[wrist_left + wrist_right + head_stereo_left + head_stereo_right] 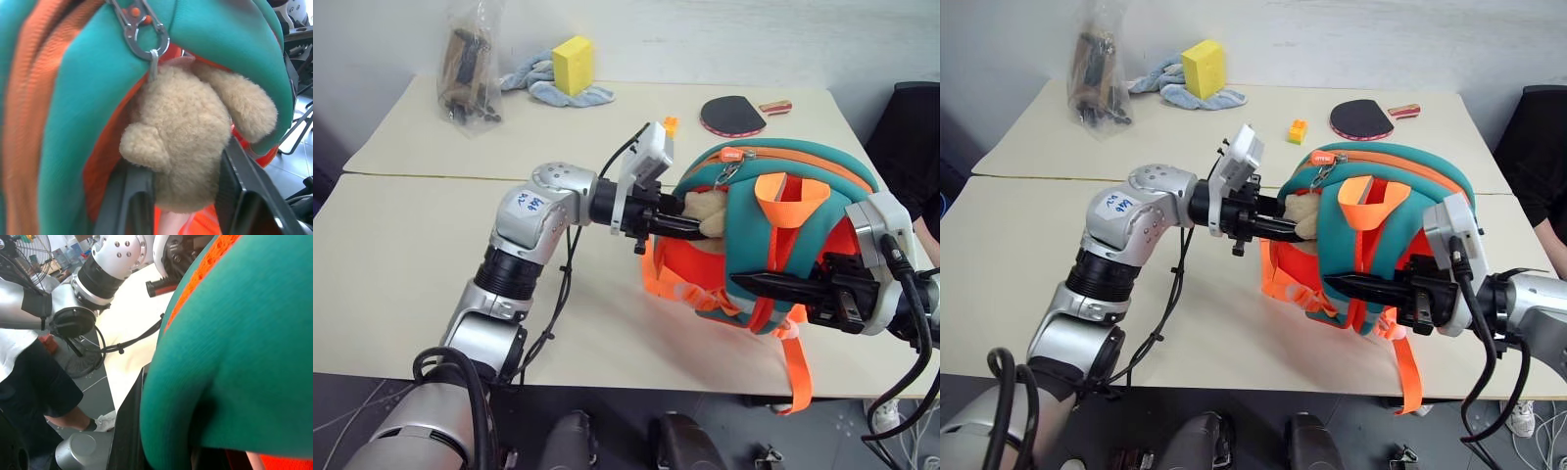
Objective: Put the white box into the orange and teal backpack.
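The orange and teal backpack stands upright near the front edge of the tabletop, toward its right corner. The left gripper reaches level into the backpack's left side; its fingers sit on either side of the tan plush piece, pinching it. The plush hangs from a metal clip under the teal edging. The right gripper points left across the backpack's front, with its fingers pressed together on the teal fabric. At the far edge lie a yellow sponge block on a blue cloth, a plastic bag and a paddle.
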`<action>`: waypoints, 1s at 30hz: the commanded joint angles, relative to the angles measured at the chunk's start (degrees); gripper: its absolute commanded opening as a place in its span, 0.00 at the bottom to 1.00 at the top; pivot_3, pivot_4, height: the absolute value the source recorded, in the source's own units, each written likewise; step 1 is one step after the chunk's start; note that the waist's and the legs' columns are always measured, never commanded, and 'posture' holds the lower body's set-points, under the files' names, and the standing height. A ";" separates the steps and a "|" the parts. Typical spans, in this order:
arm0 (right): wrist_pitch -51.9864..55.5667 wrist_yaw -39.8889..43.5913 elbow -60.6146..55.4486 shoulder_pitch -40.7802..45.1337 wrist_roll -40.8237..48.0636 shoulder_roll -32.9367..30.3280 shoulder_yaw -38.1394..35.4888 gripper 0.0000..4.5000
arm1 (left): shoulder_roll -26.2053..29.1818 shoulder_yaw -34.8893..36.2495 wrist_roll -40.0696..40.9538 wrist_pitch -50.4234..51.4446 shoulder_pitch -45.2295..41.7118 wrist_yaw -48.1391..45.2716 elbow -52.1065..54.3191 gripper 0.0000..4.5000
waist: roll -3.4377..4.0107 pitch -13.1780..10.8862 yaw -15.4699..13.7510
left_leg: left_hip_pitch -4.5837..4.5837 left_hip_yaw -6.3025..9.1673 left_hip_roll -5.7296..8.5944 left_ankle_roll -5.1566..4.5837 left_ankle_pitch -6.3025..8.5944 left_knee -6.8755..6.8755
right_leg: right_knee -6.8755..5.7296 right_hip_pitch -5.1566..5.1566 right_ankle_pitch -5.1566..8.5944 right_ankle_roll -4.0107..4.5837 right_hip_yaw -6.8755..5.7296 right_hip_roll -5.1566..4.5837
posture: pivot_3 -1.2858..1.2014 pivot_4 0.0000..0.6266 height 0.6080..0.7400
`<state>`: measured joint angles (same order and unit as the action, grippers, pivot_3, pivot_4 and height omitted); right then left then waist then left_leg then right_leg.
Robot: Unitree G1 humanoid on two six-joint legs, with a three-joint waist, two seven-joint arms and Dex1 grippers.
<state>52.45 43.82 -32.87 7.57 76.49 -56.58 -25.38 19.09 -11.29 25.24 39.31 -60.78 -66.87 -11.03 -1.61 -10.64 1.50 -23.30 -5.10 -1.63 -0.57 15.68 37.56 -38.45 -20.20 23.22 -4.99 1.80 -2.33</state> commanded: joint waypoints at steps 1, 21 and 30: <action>-1.24 0.17 -0.91 -1.00 0.13 0.15 -2.45 0.00 | 3.05 4.18 -0.08 -3.39 -4.54 -1.47 -3.79 0.19 | 0.00 0.00 0.01 | 0.00 0.00 0.00 0.00 0.00 0.00 | -0.01 0.00 0.00 0.00 -0.01 0.00 | 0.52 0.24 1.00; -4.57 -1.87 -2.26 -5.96 5.82 2.72 -8.71 0.00 | 9.56 -4.63 -21.13 -35.85 -1.78 -9.82 -34.97 0.18 | -0.02 -0.01 -0.01 | -0.04 -0.07 -0.01 0.01 -0.01 -0.04 | -0.09 -0.17 0.00 0.01 0.05 -0.02 | 0.52 0.24 1.00; -8.21 -8.21 -3.65 -5.15 -5.47 4.34 -3.97 0.00 | 3.07 -5.80 -23.42 -35.73 6.87 -6.53 -30.10 0.18 | -0.01 0.02 -0.13 | -0.06 -0.06 0.00 -0.02 0.01 0.02 | -0.15 -0.18 0.00 0.00 0.04 -0.05 | 0.52 0.24 1.00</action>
<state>45.99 37.64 -35.69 1.90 74.05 -52.96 -29.80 22.54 -16.07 1.88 0.80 -55.92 -71.46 -42.98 -1.61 -10.62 1.37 -23.35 -5.16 -1.62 -0.59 15.69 37.59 -38.62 -20.36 23.22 -4.99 1.84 -2.39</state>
